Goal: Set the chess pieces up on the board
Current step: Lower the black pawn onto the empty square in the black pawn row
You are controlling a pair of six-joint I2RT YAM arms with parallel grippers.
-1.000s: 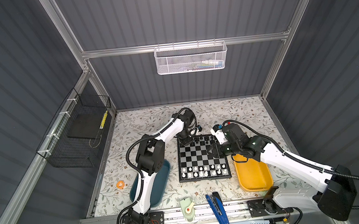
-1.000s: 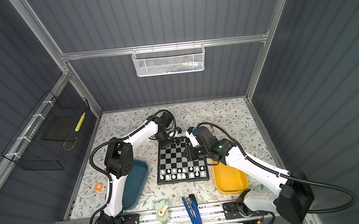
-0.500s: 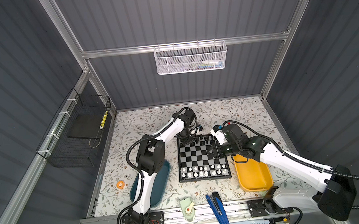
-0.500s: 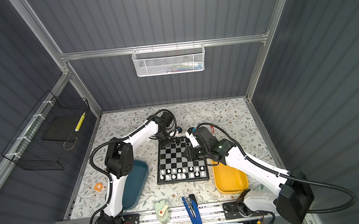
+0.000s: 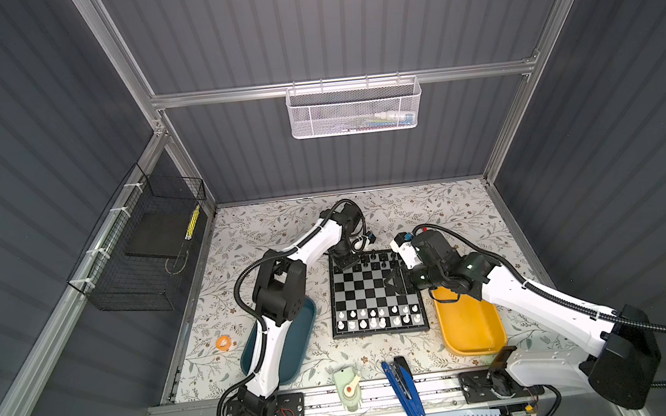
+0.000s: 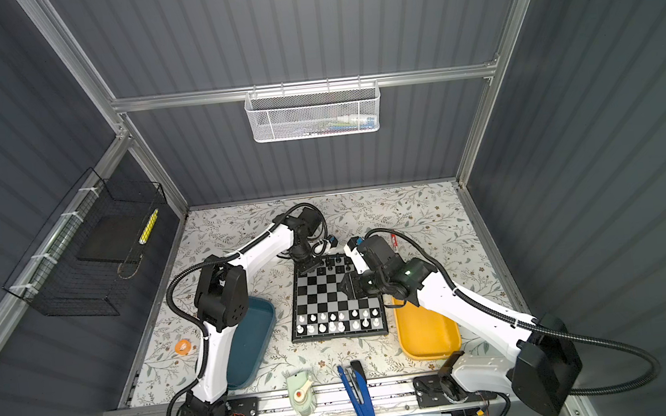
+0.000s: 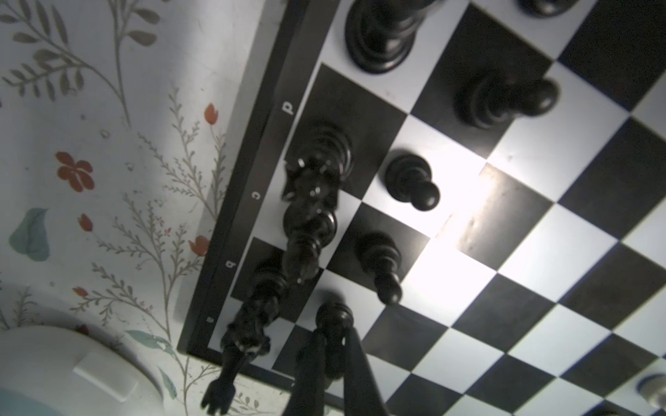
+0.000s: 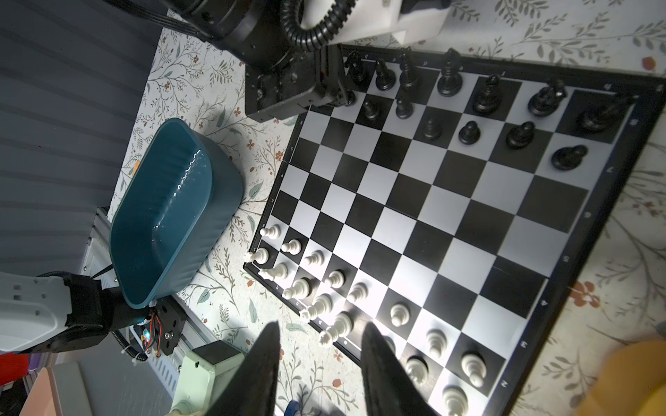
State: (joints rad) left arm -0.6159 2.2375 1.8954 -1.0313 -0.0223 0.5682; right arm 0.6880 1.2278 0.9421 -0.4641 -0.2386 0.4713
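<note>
Board [image 5: 368, 285] middle lies open; left pincer [image 5: 347, 262] pinches a black pawn [image 7: 333, 317] by its upper part, right pincer [image 8: 320, 326] spread.

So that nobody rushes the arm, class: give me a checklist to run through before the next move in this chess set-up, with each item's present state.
1. The left gripper is shut on the black pawn: ok.
2. That pawn sits flat on its chessboard square: cannot tell.
3. The right gripper is open and empty: ok.
4. The right gripper is apart from the left gripper: ok.
5. The visible inside of the teal tray holds no pieces: ok.
6. The visible part of the yellow tray holds no pieces: ok.
</note>
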